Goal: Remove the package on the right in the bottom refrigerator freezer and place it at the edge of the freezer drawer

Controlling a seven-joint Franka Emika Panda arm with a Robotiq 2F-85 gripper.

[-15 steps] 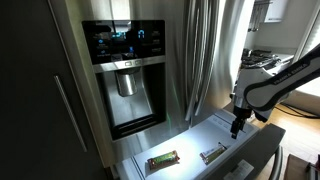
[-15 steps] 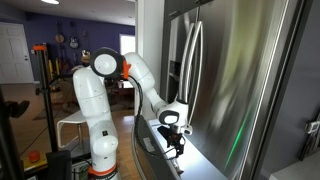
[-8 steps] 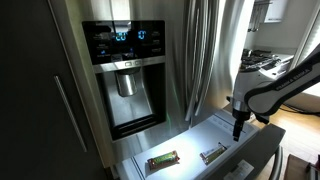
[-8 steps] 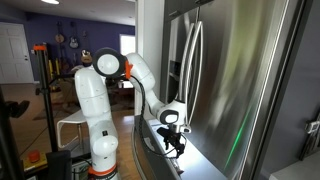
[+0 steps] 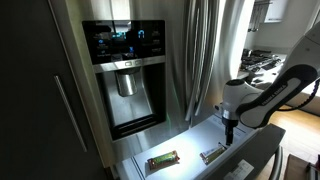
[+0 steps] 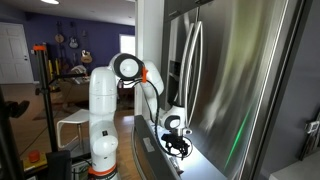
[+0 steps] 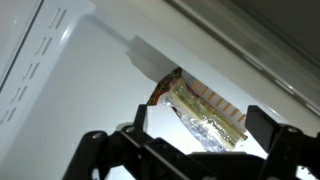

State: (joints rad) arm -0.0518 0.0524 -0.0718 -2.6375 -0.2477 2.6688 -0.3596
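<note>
gripper [image 7: 200,128] spread wide and holding nothing, its dark fingers [image 7: 262,128] at the bottom of the wrist view, with the package [image 7: 198,108] lying flat on the white floor in the gap between them. in an exterior view the freezer drawer [image 5: 188,142] stands pulled out at the lower middle, the gripper pointing down just above the package near its right side. a green packet [image 5: 163,160] lies apart to the left. above rises the refrigerator freezer [image 5: 190,50] with its black dispenser panel [image 5: 125,65].
</note>
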